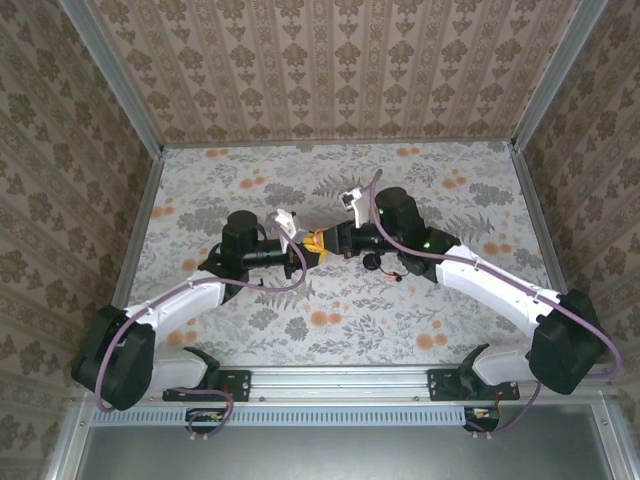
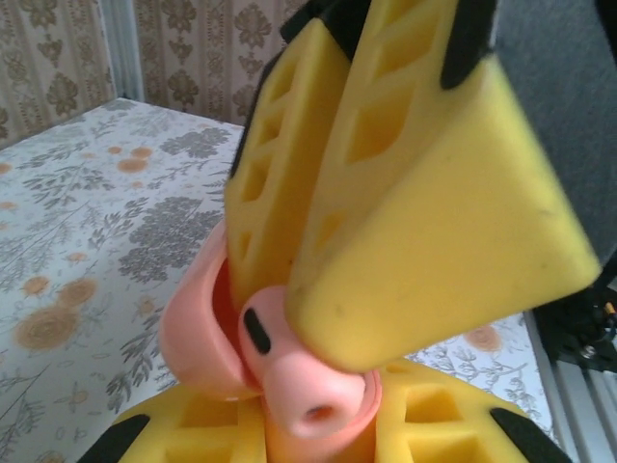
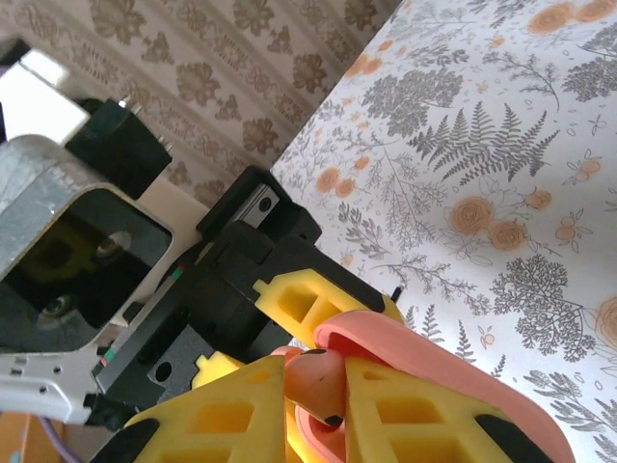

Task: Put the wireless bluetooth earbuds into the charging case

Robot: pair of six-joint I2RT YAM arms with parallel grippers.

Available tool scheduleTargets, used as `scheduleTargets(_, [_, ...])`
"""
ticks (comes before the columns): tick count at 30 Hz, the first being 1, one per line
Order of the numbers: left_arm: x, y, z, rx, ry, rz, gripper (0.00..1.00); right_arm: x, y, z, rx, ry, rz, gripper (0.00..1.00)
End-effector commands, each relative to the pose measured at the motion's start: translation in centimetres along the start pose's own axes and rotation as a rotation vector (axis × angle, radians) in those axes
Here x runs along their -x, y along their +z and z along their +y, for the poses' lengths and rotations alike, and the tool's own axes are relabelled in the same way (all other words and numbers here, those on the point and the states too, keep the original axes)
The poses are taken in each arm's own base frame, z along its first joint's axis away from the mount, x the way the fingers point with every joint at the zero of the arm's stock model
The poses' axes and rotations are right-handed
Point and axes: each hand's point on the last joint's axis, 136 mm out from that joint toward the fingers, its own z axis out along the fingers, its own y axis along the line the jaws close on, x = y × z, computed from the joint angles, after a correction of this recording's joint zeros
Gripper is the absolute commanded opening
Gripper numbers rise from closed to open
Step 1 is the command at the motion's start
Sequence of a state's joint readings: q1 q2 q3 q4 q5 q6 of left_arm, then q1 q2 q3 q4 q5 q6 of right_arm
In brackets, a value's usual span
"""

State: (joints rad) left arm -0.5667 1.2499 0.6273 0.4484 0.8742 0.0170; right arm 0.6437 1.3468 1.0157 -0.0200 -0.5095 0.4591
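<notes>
We see both end effectors meeting over the middle of the worktop [image 1: 250, 330], the left one pinched on the charging case [image 1: 317, 243], the right one on a pink earbud. The left end effector [image 1: 305, 247] comes in from the left edge's side. Its yellow fingers [image 2: 183, 429], nearly together, grip the pink shell from below in its own wrist view. The right end effector [image 1: 330, 242] reaches from the right, and its fingers [image 3: 222, 410] are closed narrowly on the earbud at the open case. The case stands open: in the left wrist view its lid [image 2: 198, 338] is swung away from the pink earbud with a black oblong mark [image 2: 256, 331]. We cannot tell whether any earbud sits inside. A dark round thing [image 1: 372, 262] and a small dark speck [image 1: 398, 277] lie on the worktop beneath the right arm.
</notes>
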Motion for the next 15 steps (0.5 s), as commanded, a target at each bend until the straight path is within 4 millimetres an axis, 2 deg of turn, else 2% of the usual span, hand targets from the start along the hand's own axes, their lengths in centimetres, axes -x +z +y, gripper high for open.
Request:
scheduleTargets(1, [3.3,-0.3,-2.1,-0.129,0.055,-0.059,0.15,-2.7,0.1,-1.8,-0.050,-0.073,0.144,0.19])
scheduleTargets(4, [3.3,-0.3,-2.6,-0.157,0.051,-0.050,0.15,-2.8,-0.4,-1.6,-0.053,-0.143,0.186,0.19])
scheduleTargets(6, [3.3,-0.4,-2.8,-0.172,0.047,-0.048,0.15,-3.6,-0.1,-2.3,-0.062,-0.161,0.238,0.19])
scheduleTargets(15, [3.1,-0.3,-2.7,-0.168,0.052,-0.038,0.16,-3.0,-0.9,-3.6,-0.114,-0.200,0.272,0.22])
